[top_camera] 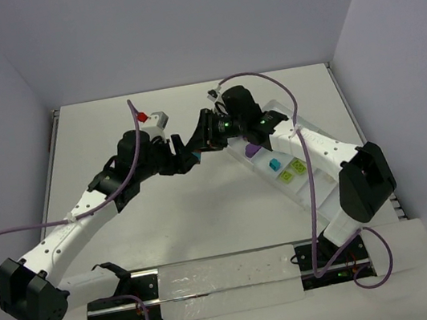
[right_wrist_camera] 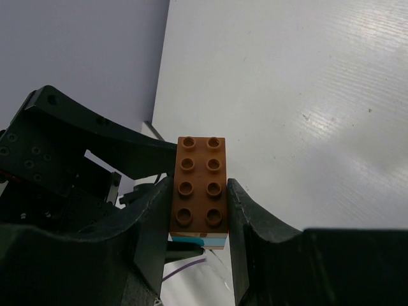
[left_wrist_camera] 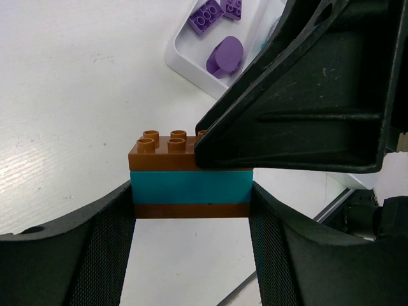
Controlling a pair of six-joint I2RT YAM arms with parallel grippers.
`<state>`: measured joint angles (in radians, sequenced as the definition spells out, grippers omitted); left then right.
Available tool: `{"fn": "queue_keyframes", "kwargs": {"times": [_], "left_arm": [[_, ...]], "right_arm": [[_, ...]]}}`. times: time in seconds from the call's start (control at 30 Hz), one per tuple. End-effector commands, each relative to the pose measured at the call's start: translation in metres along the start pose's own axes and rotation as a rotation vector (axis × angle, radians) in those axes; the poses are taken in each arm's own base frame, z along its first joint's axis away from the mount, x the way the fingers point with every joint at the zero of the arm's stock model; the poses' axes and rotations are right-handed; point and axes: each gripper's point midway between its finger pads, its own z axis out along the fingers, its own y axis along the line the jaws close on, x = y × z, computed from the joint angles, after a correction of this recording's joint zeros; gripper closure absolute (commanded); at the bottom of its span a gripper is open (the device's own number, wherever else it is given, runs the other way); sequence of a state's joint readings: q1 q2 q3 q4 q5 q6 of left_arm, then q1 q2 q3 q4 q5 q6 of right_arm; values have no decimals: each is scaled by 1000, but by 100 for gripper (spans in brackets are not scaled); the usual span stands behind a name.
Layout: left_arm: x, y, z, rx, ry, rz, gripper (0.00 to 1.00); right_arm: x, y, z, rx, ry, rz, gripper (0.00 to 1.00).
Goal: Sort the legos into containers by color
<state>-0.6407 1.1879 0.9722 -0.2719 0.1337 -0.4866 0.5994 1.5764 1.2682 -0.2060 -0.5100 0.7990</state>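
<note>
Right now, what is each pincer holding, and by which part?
Both hold one three-brick stack. Left pincer clamps the teal middle brick at its short ends; right pincer grips the top orange-brown brick by its long sides.

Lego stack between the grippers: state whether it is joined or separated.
Joined: the top orange-brown brick sits flush on the teal brick, no gap; left gripper clamps the teal brick, right gripper pinches the top one.
</note>
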Motion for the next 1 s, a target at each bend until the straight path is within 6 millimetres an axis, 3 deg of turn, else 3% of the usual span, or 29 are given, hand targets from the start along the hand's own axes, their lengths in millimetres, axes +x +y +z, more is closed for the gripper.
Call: {"fn": "queue_keyframes", "kwargs": {"times": [0.0,0.23,0.37,0.53,0.97], "left_arm": [[-13,-12,0,50,-51,17,100],[-6,-7,-4,35,-48,9,100],[0,-2,-2,22,-45,6,100],[4,0,-1,20,-38,5,100],[19,9,-1,3,-20,-13,100]], "right_arm": [[-12,19,-9,-38,-65,-44,100],[-27,17,-23,-43,-156,-3,100],[-40,6,-27,-40,-207,91,100],[-39,-1,-27,-138,-192,185,100],[-49,-2,-40,-104,-240,177,100]]}}
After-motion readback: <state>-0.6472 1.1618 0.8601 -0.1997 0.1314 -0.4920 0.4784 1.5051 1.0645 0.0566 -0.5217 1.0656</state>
